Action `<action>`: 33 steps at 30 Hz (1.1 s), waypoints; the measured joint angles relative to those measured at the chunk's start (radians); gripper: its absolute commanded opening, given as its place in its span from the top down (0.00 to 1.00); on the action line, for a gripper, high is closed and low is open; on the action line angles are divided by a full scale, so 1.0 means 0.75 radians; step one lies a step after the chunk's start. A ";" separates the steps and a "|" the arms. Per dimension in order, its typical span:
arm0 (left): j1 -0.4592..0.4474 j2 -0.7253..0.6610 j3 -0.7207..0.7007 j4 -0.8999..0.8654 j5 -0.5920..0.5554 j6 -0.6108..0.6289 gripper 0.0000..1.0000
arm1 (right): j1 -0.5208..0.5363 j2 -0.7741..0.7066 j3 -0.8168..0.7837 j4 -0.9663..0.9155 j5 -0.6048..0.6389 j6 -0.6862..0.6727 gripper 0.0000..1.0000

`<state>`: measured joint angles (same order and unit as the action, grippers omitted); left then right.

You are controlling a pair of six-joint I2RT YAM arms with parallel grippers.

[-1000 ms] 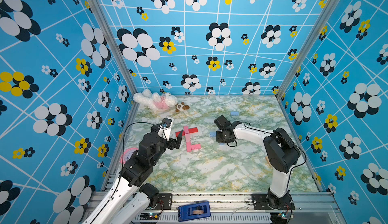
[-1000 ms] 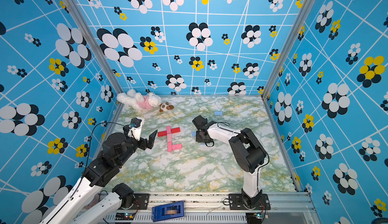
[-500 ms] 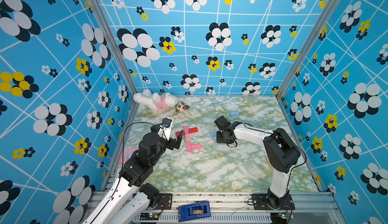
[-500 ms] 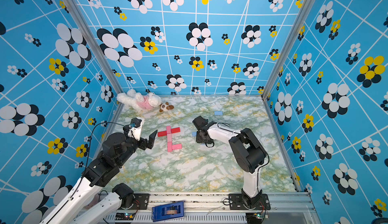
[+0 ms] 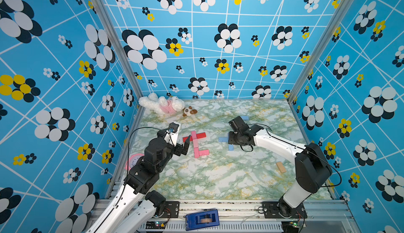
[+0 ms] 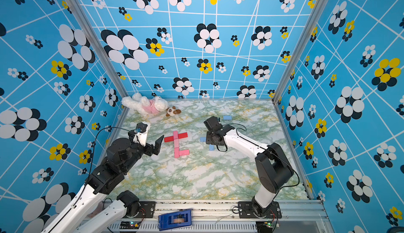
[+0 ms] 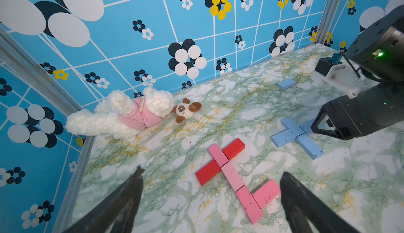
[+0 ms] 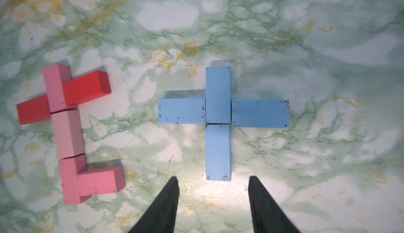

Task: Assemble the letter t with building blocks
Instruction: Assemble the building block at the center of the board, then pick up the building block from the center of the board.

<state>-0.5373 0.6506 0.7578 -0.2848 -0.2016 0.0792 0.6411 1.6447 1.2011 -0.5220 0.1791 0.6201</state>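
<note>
Far left, at the table edge: round pink alarm clock (image 5: 133,162). Next, left gripper (image 7: 212,171), spread wide, gripping nothing, poised just short of flat pink and red rectangular blocks (image 7: 231,175) laid touching as a small t with a foot. Right of that, four light blue flat blocks (image 8: 218,120) touching in a cross on green-veined marble-pattern tabletop (image 5: 218,177). Above them, right gripper (image 8: 212,177), part open, empty, tips flanking the stem's end without touching. Farther back, fifth blue block (image 6: 227,117), apart. Well right, alone: tan wooden block (image 5: 281,167).
</note>
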 measured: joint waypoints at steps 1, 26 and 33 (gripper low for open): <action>0.000 0.000 0.000 0.000 0.000 0.000 0.01 | 0.000 -0.034 0.000 -0.006 0.014 -0.017 0.37; 0.000 -0.065 -0.042 0.027 0.209 0.005 0.01 | -0.578 0.370 0.627 -0.123 -0.145 -0.680 0.44; 0.000 -0.064 -0.043 0.041 0.296 0.016 0.01 | -0.647 0.743 1.058 -0.163 -0.279 -0.722 0.67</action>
<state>-0.5373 0.6025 0.7254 -0.2539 0.0204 0.0914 0.1558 2.2017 1.9945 -0.6441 -0.0299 0.0788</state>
